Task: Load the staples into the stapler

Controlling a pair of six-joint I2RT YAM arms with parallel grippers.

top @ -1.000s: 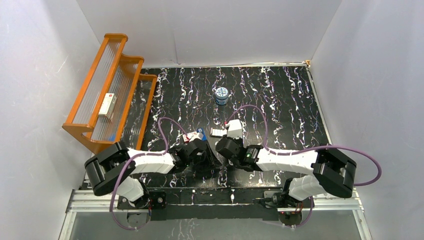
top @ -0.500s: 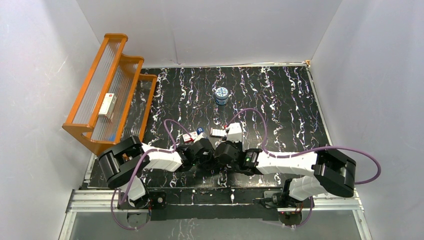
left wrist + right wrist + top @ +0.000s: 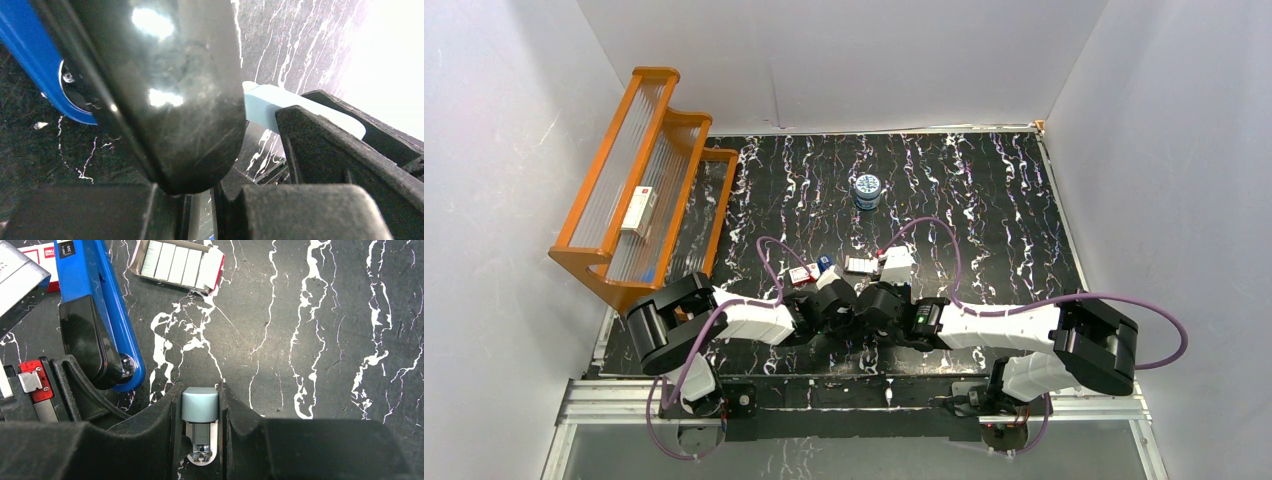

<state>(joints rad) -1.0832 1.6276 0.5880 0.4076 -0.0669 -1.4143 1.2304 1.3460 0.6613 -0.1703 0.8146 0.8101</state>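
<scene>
The blue stapler (image 3: 100,295) lies on the black marbled table, its black end (image 3: 87,340) toward me; it also shows in the top view (image 3: 825,265). The open staples tray (image 3: 175,265) with silvery staples lies beyond it, its red-and-white sleeve (image 3: 42,251) at the far left. My right gripper (image 3: 200,405) is shut on a small white and light-blue tool (image 3: 200,404). My left gripper (image 3: 207,212) has its fingers nearly together with nothing between them, tips against the stapler's black end (image 3: 165,90). In the top view the left gripper (image 3: 844,304) and right gripper (image 3: 872,300) almost touch.
An orange stepped rack (image 3: 639,150) stands at the back left with a longer white box (image 3: 638,210) on it. A small round blue-and-white tin (image 3: 866,190) sits mid-table toward the back. White walls enclose the table on three sides.
My left gripper has moved right, up to the stapler's near end and close beside the right gripper. The right gripper has shifted slightly toward me, still holding the tool.
</scene>
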